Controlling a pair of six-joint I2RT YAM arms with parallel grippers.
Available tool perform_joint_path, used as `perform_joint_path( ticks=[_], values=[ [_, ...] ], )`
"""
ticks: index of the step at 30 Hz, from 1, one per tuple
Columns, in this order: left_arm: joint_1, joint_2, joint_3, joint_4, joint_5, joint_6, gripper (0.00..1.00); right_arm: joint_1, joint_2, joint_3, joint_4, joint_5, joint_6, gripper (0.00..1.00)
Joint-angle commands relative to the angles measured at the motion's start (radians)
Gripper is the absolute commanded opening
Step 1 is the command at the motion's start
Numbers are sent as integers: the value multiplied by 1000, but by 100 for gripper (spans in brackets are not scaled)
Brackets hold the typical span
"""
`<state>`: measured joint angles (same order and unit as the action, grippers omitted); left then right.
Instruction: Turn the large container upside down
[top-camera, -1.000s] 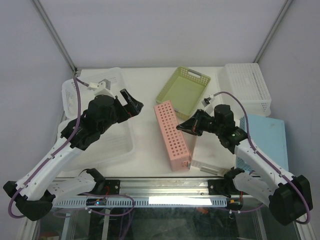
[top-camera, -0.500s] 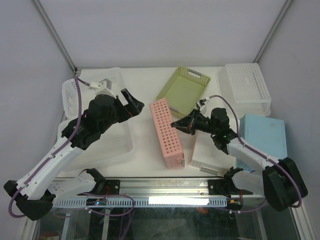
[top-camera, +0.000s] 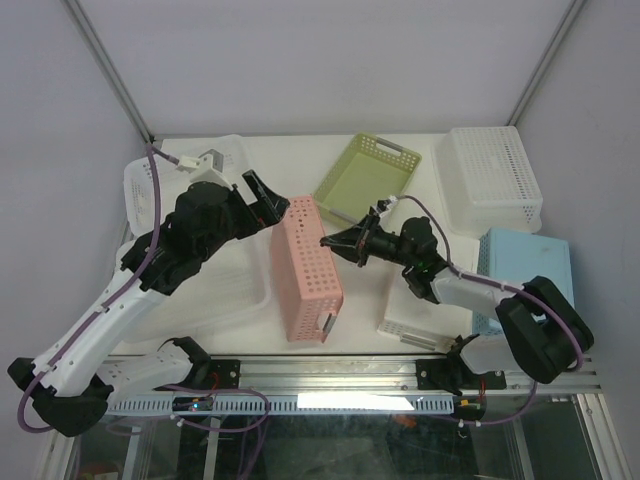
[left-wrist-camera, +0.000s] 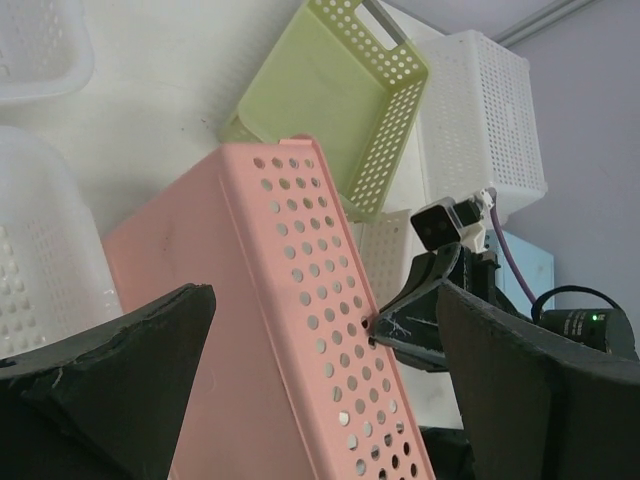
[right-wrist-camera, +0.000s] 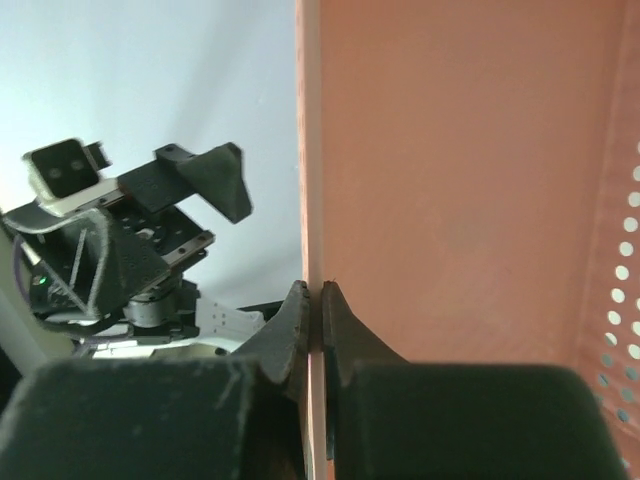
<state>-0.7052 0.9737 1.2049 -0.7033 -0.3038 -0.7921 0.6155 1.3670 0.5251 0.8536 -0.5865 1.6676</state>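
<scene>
- Since a second ago the pink container (top-camera: 305, 270) has shifted from right of centre toward the left of the top view, and the right arm (top-camera: 455, 285) has stretched out after it; the left arm (top-camera: 150, 270) has barely moved
- Now the container sits just left of centre on the white surface (top-camera: 290, 160), between the two arms, tipped up onto one long wall rather than on its base
- Its long axis runs from the upper middle of the frame down toward the lower middle, leaning slightly; a perforated long wall faces up
- In the left wrist view the smooth base (left-wrist-camera: 190, 300) faces the left arm, so the opening looks to point toward the right of the frame — at the right arm
- The right jaws come at it from the right and are pinched shut on the thin edge of the upper wall, near the middle of its length; the right wrist view shows both tips pressed against that pink edge
- The left jaws stand wide apart and hold nothing, just beside the container's far left corner; I cannot tell whether they touch it
- The turn looks about half made — carrying the held rim toward the right and down should bring the opening onto the surface
- The translucent tub (top-camera: 215, 290) lies close on the left side
</scene>
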Motion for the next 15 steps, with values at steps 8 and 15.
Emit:
perform_joint_path(
  ticks=[8, 15],
  values=[
    [7, 62, 51, 46, 50, 49, 99, -58, -328, -5, -796, 124, -396, 0],
    [6, 86, 39, 73, 71, 61, 99, -61, -398, 97, -1129, 282, -643, 52]
  ],
)
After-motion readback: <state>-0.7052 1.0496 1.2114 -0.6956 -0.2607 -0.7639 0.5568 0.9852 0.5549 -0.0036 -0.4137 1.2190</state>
